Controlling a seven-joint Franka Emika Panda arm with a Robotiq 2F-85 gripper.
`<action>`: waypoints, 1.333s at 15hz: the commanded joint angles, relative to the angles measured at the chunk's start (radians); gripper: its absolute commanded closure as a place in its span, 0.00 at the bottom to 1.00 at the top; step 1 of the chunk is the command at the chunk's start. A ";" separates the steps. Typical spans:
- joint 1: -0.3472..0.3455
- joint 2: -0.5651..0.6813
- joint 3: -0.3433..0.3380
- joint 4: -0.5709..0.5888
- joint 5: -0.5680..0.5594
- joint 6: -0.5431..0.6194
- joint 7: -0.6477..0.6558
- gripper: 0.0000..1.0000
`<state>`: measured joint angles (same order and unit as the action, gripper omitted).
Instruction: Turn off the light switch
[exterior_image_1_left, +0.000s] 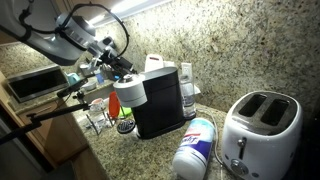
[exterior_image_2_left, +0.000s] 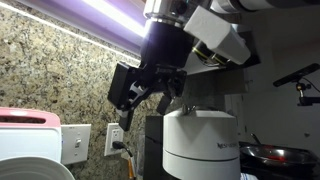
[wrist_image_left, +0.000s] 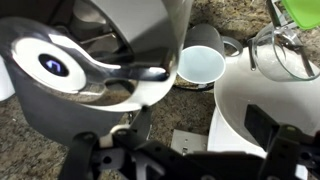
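Observation:
The light switch (exterior_image_2_left: 78, 143) is a white plate on the granite wall, just left of a white outlet plate (exterior_image_2_left: 117, 140) with a plug in it. In the wrist view one white wall plate (wrist_image_left: 189, 144) shows between my fingers; I cannot tell whether it is the switch or the outlet. My gripper (exterior_image_2_left: 143, 105) is open and empty. It hangs in front of the wall, above and to the right of the plates and not touching them. It also shows in an exterior view (exterior_image_1_left: 122, 68) and in the wrist view (wrist_image_left: 200, 125).
A black and silver coffee machine (exterior_image_1_left: 160, 100) stands right beside the gripper, its top close under it (exterior_image_2_left: 200, 145). A white toaster (exterior_image_1_left: 260, 130), a wipes canister lying down (exterior_image_1_left: 195, 148), a white mug (wrist_image_left: 200, 65) and a pan (exterior_image_2_left: 265, 155) crowd the counter.

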<state>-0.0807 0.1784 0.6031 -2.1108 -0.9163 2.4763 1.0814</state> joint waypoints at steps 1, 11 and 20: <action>0.204 0.020 -0.196 0.033 -0.068 -0.008 0.012 0.00; 0.438 0.204 -0.363 0.265 -0.305 -0.057 0.021 0.00; 0.433 0.346 -0.413 0.457 -0.369 -0.028 0.091 0.00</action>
<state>0.3641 0.4911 0.1947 -1.7118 -1.3265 2.4473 1.1667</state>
